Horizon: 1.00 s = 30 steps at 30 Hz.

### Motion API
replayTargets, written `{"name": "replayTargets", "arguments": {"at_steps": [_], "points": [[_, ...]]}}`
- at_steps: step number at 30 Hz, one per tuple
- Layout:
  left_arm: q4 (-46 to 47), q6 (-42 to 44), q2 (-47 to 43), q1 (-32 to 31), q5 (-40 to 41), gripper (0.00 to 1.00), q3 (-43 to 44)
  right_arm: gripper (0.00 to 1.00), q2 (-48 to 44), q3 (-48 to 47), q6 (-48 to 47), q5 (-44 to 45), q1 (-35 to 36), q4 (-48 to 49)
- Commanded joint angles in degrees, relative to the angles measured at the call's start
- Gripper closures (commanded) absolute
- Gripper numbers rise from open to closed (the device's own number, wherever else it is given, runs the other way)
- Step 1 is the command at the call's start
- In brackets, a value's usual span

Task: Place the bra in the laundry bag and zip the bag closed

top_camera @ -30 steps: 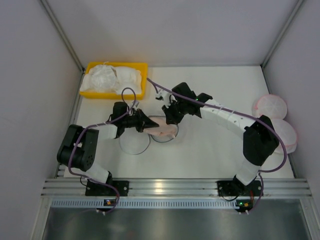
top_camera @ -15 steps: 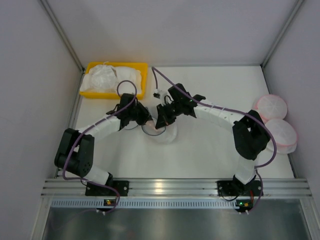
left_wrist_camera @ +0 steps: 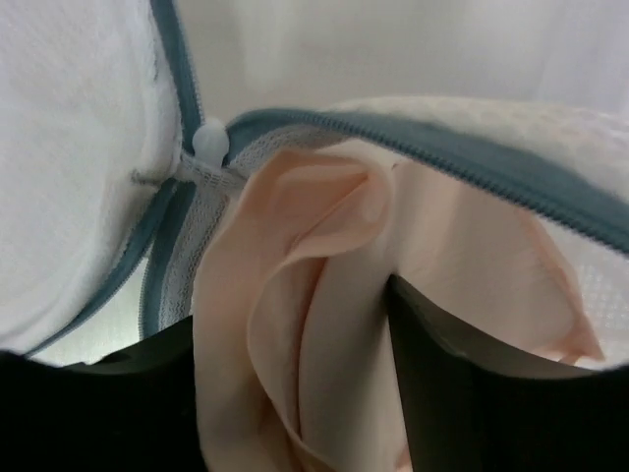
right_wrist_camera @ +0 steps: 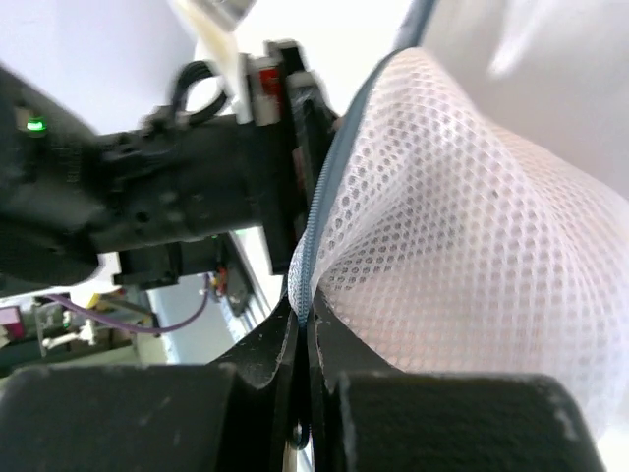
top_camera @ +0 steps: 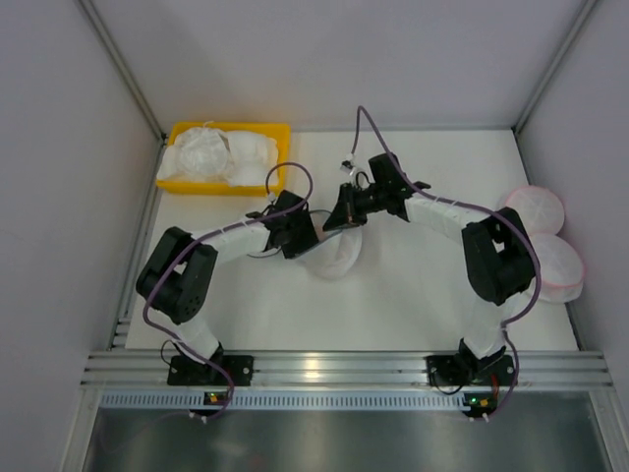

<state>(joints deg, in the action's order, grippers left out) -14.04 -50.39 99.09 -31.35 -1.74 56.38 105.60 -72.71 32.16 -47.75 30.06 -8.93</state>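
The bra (left_wrist_camera: 329, 231) lies, folded, between the opening fingers of the left pincer (left_wrist_camera: 285, 320) and is partly inside the open laundry bag (right_wrist_camera: 462, 246), whose grey zip (left_wrist_camera: 511, 172) runs just above that pincer. The bag's rim is clamped in the closed right pincer (right_wrist_camera: 301, 329).

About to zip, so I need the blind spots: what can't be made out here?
- Left wrist: the bra runs off the bottom edge.
- Top view: bra hidden under the left hand, right hand and laundry bag.
- Right wrist: mesh fills much of the view; zipper slider unseen.
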Motion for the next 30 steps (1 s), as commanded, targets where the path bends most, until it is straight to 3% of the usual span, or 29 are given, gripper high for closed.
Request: {"name": "replayTargets", "arguments": {"at_steps": [1,4,9,13,16,19,22,25,30], "points": [[-3.36,8.53,-3.19,-0.37,5.26,0.38,2.42,1.00,-4.26,1.16,-4.64,-0.86,-0.80,0.07],[-3.27,13.63,-8.37,-0.37,2.62,0.14,4.00,1.00,-5.58,3.96,-7.20,-0.07,-0.27,-1.09],[-3.53,20.15,-18.55,-0.29,0.60,0.03,5.58,1.00,-7.25,7.66,-9.74,1.42,-0.18,-0.56],[-5.72,23.48,-26.04,1.73,1.04,0.05,4.01,1.00,-8.39,9.42,-10.45,2.66,-0.62,-0.48],[-7.22,26.65,-30.44,6.30,3.41,0.11,1.20,1.00,-8.75,10.30,-11.16,3.01,-0.97,-0.91],[-9.06,28.24,-32.03,14.72,-1.23,0.20,-2.32,1.00,-8.57,11.18,-11.33,3.01,-1.67,-1.00],[-10.82,30.86,-29.58,26.48,-5.81,0.30,-4.26,1.00,-8.39,11.62,-11.59,3.10,-2.29,-0.83],[-10.74,33.33,-25.36,30.63,-6.26,0.39,-5.31,1.00,-8.04,11.62,-11.95,3.01,-2.64,-1.00],[-8.82,34.57,-16.83,33.81,-10.01,0.37,-5.14,1.00,-8.22,11.62,-13.26,3.10,-3.08,-2.14]]}}
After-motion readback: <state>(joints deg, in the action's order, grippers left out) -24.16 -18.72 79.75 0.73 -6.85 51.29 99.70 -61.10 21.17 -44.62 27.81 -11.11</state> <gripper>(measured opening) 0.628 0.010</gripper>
